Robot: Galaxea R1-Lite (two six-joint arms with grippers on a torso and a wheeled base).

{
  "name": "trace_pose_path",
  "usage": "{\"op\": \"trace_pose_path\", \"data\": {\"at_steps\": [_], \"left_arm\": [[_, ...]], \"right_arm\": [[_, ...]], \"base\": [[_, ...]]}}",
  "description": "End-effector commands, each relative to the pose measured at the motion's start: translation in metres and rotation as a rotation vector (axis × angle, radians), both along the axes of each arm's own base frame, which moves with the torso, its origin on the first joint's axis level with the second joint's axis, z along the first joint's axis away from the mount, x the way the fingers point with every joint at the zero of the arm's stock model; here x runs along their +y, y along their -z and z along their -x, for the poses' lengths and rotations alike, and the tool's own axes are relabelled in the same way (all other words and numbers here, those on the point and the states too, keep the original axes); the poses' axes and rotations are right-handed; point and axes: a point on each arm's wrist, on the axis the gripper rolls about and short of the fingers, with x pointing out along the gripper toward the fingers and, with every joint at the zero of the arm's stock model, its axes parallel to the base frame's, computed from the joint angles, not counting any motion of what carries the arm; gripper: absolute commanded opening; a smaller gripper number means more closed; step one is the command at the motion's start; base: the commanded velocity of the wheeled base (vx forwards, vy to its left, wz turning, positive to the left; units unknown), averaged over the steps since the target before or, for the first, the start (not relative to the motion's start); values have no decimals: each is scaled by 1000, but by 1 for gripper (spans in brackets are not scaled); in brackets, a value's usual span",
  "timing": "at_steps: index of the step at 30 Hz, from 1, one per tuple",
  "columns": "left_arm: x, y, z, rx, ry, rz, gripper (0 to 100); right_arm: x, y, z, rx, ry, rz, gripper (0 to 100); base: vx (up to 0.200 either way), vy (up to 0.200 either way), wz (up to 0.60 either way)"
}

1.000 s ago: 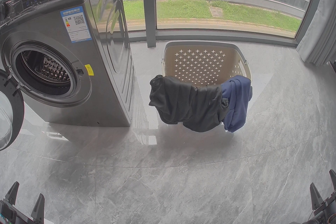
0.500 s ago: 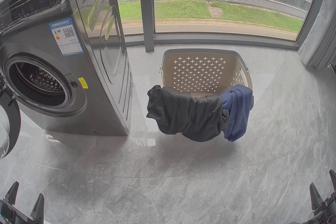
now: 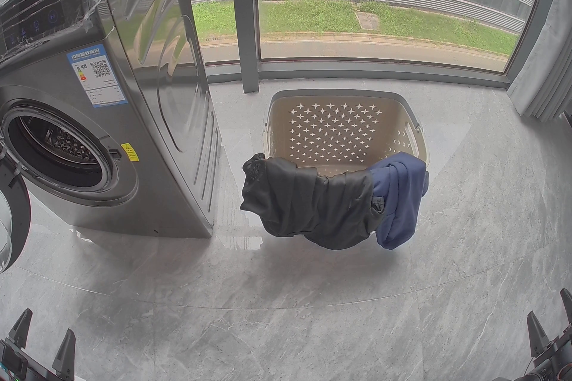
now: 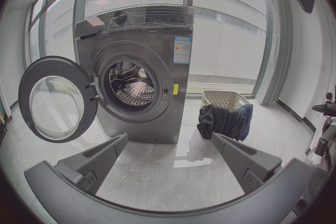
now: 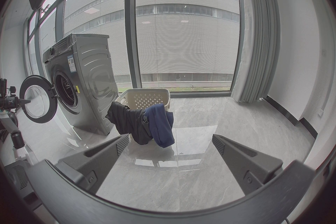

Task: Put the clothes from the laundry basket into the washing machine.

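Note:
A beige laundry basket stands on the floor by the window. Over its near rim hang a black garment and a blue garment. To the left stands the grey washing machine, its drum bare and its round door swung wide open. My left gripper is low at the near left, open and holding nothing. At the near right, my right gripper is open too, far short of the basket and the clothes.
Grey marble floor lies bare between me and the basket. A tall window with a dark post runs behind the basket, and a grey curtain hangs at the far right. The machine's open door juts out at the left.
The head view has shifted: the washing machine and basket now sit lower and further left in the picture. Both grippers have moved level with me, keeping the same place in the picture, and the clothes hang as before.

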Motion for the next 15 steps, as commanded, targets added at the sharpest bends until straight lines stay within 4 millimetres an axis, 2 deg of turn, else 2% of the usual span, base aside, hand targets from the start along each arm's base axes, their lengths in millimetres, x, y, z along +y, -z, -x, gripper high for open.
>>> {"op": "trace_pose_path", "data": {"at_steps": [1,2,15], "left_arm": [[0,4,0,2,0,1,100],[0,4,0,1,-2,1,100],[0,4,0,1,0,1,100]], "right_arm": [[0,5,0,0,-1,0,100],[0,5,0,0,0,0,100],[0,5,0,0,-1,0,100]], "base": [[0,-200,0],[0,-200,0],[0,0,0]]}}
